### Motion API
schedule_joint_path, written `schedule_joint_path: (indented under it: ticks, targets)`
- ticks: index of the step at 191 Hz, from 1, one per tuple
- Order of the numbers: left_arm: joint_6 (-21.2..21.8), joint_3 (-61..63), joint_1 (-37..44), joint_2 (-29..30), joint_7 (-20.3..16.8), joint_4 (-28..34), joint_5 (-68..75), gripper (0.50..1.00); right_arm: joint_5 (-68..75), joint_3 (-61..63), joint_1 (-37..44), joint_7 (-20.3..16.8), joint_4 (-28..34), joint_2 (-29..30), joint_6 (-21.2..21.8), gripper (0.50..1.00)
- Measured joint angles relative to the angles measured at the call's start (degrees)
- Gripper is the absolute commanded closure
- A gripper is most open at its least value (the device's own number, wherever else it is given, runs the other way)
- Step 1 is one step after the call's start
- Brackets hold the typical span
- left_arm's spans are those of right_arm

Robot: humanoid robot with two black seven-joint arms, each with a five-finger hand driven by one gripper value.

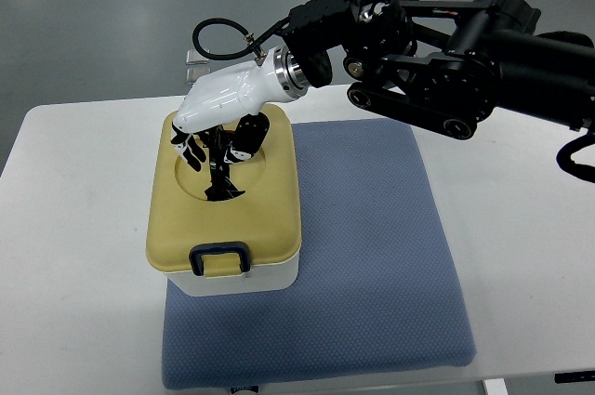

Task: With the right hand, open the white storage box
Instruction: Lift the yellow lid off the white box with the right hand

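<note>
The white storage box (244, 279) stands on the left part of a blue mat, with its tan lid (177, 218) seated flat and a dark blue latch (219, 257) at the front edge. The lid has a round recess (253, 172) with a dark handle (223, 186) standing up in it. My right hand (218, 146), white with black fingers, reaches in from the upper right and hangs over that recess. Its fingers curl down on either side of the handle and close on it. The hand hides the rear part of the lid.
The blue padded mat (372, 256) covers the middle of the white table (521, 256). My black right arm (446, 51) crosses the upper right above the table. A small metal fixture (197, 65) sits behind the box at the table's far edge.
</note>
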Motion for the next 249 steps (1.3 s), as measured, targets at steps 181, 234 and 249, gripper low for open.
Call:
schedule_joint_path:
  ticks: [181,234,249]
  targets:
    - [0.0,0.0,0.0,0.0,0.0,0.0,0.0,0.5,3.4,6.4,5.8,6.2,1.7,-9.3,0.4,1.0]
    - [0.0,0.0,0.0,0.0,0.0,0.0,0.0,0.5,6.0,6.7,7.2,6.2,1.8,-17.7,0.4,1.0]
    - [0.0,0.0,0.0,0.0,0.0,0.0,0.0,0.5,6.0,6.7,6.7,6.2,1.8,-20.1,0.2,1.0]
